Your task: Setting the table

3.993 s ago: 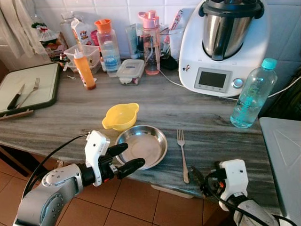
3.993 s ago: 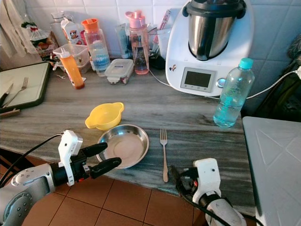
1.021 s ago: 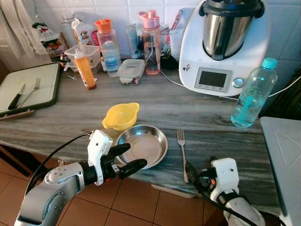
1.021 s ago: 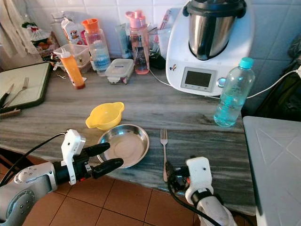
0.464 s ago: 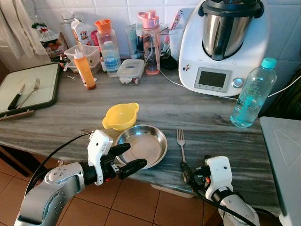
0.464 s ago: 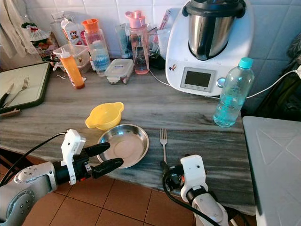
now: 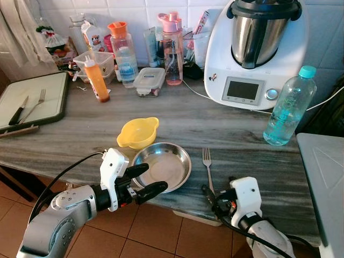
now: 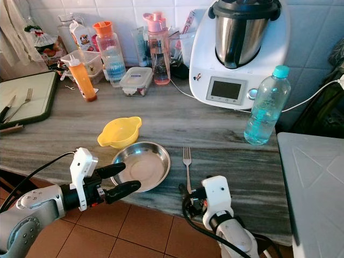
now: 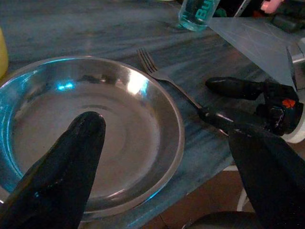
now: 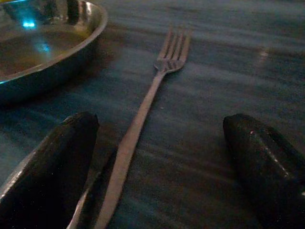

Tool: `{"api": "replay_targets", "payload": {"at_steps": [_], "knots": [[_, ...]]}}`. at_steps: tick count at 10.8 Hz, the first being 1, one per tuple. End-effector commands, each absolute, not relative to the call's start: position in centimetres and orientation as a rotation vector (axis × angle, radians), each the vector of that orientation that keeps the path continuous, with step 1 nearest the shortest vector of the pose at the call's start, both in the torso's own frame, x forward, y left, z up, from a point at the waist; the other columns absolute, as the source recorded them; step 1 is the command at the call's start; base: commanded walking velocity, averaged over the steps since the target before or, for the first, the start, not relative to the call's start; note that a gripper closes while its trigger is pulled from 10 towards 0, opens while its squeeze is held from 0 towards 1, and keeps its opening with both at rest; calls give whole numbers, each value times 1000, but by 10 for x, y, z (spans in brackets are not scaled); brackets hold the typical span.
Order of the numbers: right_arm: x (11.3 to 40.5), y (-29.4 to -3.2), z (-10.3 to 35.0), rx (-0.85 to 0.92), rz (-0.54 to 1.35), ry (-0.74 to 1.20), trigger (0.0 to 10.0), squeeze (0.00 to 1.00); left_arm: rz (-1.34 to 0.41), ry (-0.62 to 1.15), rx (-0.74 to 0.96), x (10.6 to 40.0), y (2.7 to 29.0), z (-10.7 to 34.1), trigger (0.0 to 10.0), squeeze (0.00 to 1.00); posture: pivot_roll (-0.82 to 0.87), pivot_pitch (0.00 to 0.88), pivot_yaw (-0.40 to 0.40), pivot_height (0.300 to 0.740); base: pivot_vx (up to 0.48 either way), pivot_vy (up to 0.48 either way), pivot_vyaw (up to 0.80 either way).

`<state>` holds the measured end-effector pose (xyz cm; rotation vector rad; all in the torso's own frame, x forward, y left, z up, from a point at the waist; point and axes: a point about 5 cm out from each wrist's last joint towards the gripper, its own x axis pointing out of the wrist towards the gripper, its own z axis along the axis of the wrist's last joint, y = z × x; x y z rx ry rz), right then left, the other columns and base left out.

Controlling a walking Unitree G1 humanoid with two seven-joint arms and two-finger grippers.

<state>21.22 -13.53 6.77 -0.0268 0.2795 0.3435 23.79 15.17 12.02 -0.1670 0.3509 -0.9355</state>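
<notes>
A round steel plate point(image 7: 162, 165) lies near the counter's front edge, with a yellow bowl point(image 7: 138, 132) touching its far rim. Just right of the plate a fork point(image 7: 207, 167) lies with its tines pointing to the wall. My left gripper point(image 7: 147, 179) is open, hovering at the plate's near left rim; the left wrist view looks across the plate point(image 9: 119, 138) between both fingers. My right gripper point(image 7: 213, 198) is open at the counter edge. In the right wrist view, its fingers point(image 10: 57, 157) straddle the handle end of the fork point(image 10: 143, 109) without closing on it.
A white food processor point(image 7: 252, 54) and a blue-capped water bottle point(image 7: 289, 107) stand at the back right. An orange sauce bottle point(image 7: 97, 79), jars and boxes line the wall. A dark-rimmed tray point(image 7: 54, 105) with cutlery lies far left. A white surface point(image 7: 328, 177) adjoins on the right.
My right gripper has moved left along the counter edge, from right of the fork to its handle end. The left arm, plate, bowl and fork have stayed put.
</notes>
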Motion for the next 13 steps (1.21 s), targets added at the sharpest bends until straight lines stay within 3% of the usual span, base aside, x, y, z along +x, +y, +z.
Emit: {"api": "replay_targets", "payload": {"at_steps": [1,5,11,13], "knots": [[211,-129,64,-6,370,301,10000,1000,-931,348,-148,239,154,122,10000,0,53,10,100,740,0,0,0],[207,-134,64,-9,355,303,10000,1000,-929,348,-148,238,155,121,10000,0,49,11,101,740,0,0,0],[193,-163,113,42,353,76,10000,1000,-919,343,-146,241,159,124,10000,0,24,8,108,740,0,0,0],[215,-160,125,38,274,30,10000,1000,-748,273,-129,257,162,126,10000,0,39,0,94,740,0,0,0]]}}
